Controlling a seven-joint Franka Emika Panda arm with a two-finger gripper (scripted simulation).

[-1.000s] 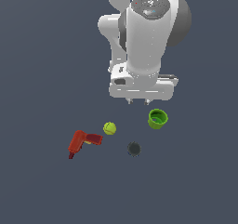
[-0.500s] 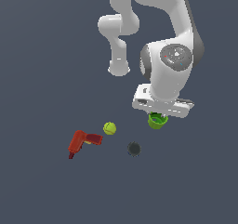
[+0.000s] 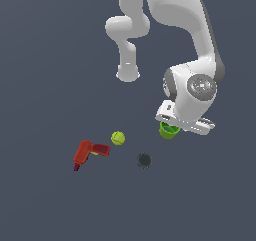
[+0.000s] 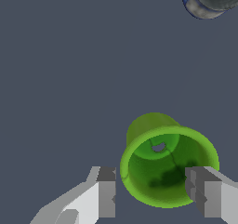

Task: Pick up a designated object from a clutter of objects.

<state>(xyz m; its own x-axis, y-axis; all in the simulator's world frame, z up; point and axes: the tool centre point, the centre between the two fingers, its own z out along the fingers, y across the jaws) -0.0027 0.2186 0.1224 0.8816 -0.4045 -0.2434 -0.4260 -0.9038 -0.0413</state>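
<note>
I have the hand (image 4: 151, 195) spread wide, holding nothing, its fingers (image 4: 106, 190) straddling one wall of the cup (image 4: 168, 165) so closing will pinch the rim. The cup sits upright on the tabletop (image 3: 50, 60), apart from the ball (image 3: 118, 138) and drill (image 3: 88, 153).

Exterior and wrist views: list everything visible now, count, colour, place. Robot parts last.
Green cup: 1, bright green, partly between the open fingers in the wrist view; partly hidden under the hand in the exterior view.
Ball: 1, yellow-green, between drill and cup.
Power drill: 1, red, lying furthest toward the exterior view's left.
Round object: 1, dark grey, nearer the camera than ball and cup.
Floor: plain dark grey.
Arm: 1, white, bent down over the cup.
Gripper: 1, open, one finger outside the cup, the other over its opening, not clamped.
</note>
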